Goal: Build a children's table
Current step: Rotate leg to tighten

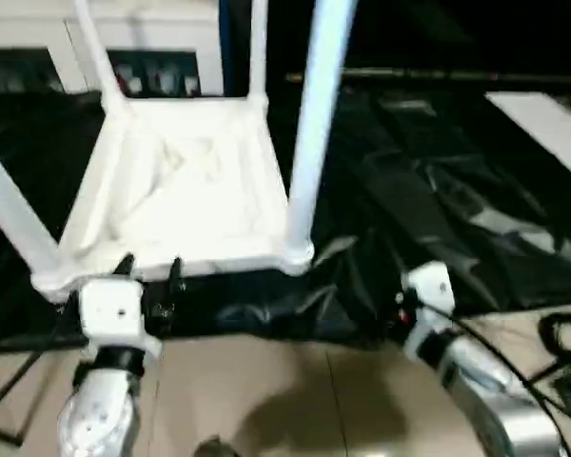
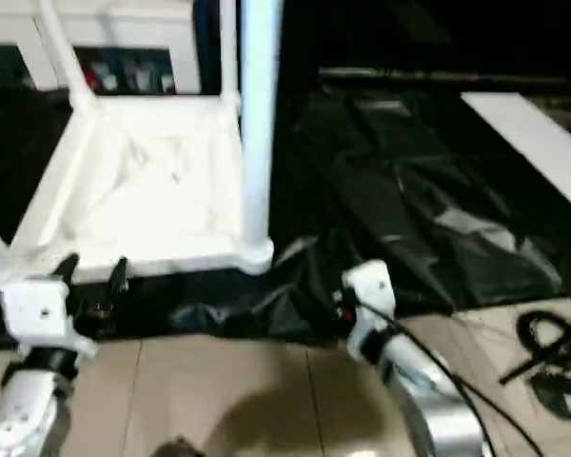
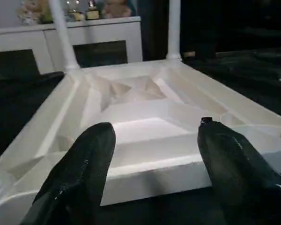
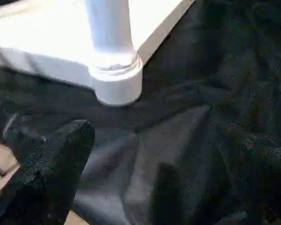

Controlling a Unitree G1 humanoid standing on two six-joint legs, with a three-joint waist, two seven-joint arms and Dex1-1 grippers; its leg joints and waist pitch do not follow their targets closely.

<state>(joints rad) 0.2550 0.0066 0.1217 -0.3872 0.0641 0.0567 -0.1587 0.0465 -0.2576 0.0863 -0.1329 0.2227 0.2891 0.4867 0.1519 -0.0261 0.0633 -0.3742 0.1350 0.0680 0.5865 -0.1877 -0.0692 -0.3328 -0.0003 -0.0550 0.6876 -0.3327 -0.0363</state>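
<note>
Black sheet (image 1: 428, 200): a crinkled black plastic cover over a raised work table, the work lying on it; tan floor tiles show at its near edge.

Tabletop (image 1: 186, 190): the white plastic rectangular tabletop lies upside down on the sheet ahead of the robot's left side, ribbed underside up.

Legs: four long white tubular legs stand up from the corner sockets — near right (image 1: 314, 124), near left (image 1: 14, 214), far left (image 1: 95, 48), far right (image 1: 258, 48) (the near-left one leans outward in the head views, which may just be the lens).

Near-right socket (image 4: 114, 82): the leg enters its round collar and looks fully home, as far as this close view tells.

Progress: I judge the assembly essentially done; what seems left is checking each leg's seating and turning the table onto its feet.

White cabinet (image 3: 91, 40): low, behind the table, soft toys on top.

Left gripper (image 1: 150, 276): two black fingers (image 3: 79, 173) spread fairly wide, empty, pointing at the tabletop's near edge and just short of it.

Right gripper (image 4: 145, 173): spread wide, holding nothing, over the sheet near the near-right corner.
</note>
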